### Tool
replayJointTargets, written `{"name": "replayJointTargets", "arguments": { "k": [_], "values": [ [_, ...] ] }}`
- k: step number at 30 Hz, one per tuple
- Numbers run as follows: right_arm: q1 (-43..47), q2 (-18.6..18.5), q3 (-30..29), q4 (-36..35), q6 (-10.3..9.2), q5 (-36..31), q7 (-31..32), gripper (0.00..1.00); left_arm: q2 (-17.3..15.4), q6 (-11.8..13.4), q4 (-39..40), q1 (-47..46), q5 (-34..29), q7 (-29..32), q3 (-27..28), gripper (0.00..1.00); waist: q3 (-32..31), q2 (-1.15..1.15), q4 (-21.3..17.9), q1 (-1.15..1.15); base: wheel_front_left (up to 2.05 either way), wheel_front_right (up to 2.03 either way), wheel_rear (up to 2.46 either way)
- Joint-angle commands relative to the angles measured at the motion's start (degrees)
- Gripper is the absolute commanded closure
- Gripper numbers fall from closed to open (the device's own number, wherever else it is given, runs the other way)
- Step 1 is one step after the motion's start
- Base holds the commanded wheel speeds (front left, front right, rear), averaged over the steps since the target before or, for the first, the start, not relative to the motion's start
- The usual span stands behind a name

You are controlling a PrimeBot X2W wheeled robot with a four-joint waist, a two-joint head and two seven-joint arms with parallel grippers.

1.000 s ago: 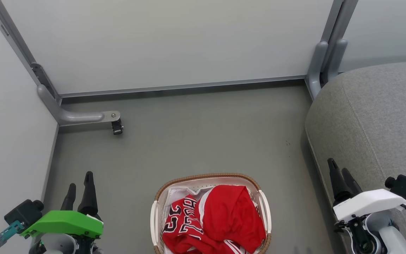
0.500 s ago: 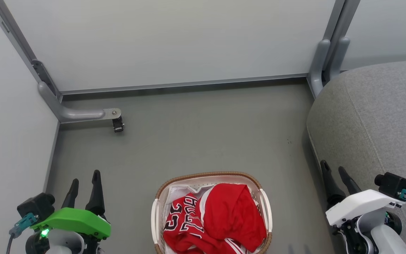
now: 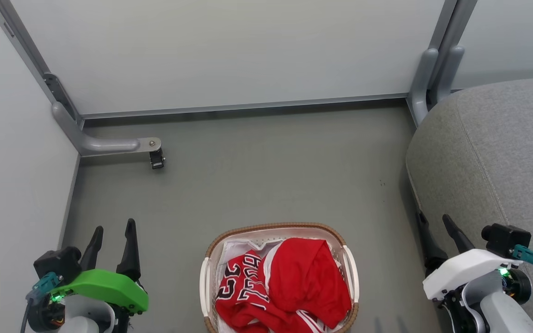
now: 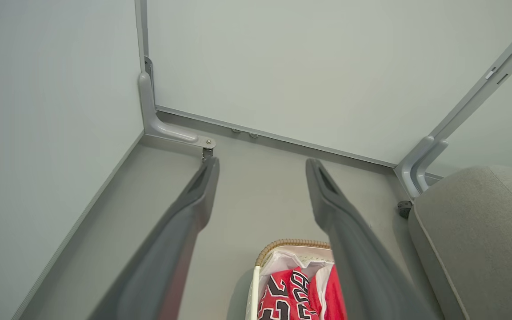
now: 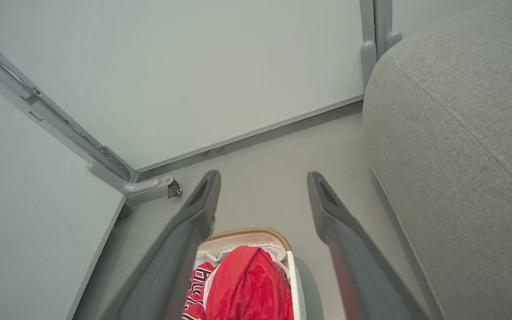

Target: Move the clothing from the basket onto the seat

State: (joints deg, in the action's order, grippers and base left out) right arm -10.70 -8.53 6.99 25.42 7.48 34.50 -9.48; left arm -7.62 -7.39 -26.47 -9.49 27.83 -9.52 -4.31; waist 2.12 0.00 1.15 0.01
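Two partition panels [image 3: 229, 55] and a castered bracket [image 3: 109, 145] stand behind the basket [image 3: 275, 226].

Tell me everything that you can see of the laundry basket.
The basket is oval, of off-white perforated plastic, with a brown woven-look rim and a pale handle on each side. It stands upright on the grey floor, left of the seat and apart from it. Red clothing over a white liner fills it. Its near end is out of frame.

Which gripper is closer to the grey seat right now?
Right. The right gripper hangs open just beside the seat, at its lower left edge in the head view. The left gripper is open on the far side of the basket.
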Motion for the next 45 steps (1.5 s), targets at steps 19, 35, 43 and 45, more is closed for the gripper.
{"name": "replayJointTargets", "arguments": {
  "k": [19,35,43,45],
  "values": [
    [-1.59,-0.72,1.0,2.58,0.02,-11.89,-2.96,0.0,-0.96,-0.13,-1.02,-1.2,-10.85,-2.93,-1.39,0.0,0.43,0.0,-0.01,-0.01,0.0,0.0,0.0],
    [-1.85,-0.44,0.43,4.62,0.01,-19.16,-4.72,0.0,-0.95,-0.1,-2.17,-0.83,-17.33,-4.7,-1.33,0.0,0.79,0.0,-0.08,-0.01,0.0,0.0,0.0],
    [-1.83,-0.33,0.03,5.39,0.01,-22.39,-5.53,0.0,-0.65,-0.1,-2.7,-0.31,-20.19,-5.39,-0.65,0.0,0.7,0.0,0.17,-0.01,0.0,0.0,0.0],
    [-1.73,-0.17,-0.01,5.53,0.01,-23.21,-5.77,0.0,-0.57,-0.1,-2.89,-0.18,-20.71,-5.7,-0.66,0.0,0.71,0.0,0.18,-0.01,0.0,0.0,0.0]
  ]
}}
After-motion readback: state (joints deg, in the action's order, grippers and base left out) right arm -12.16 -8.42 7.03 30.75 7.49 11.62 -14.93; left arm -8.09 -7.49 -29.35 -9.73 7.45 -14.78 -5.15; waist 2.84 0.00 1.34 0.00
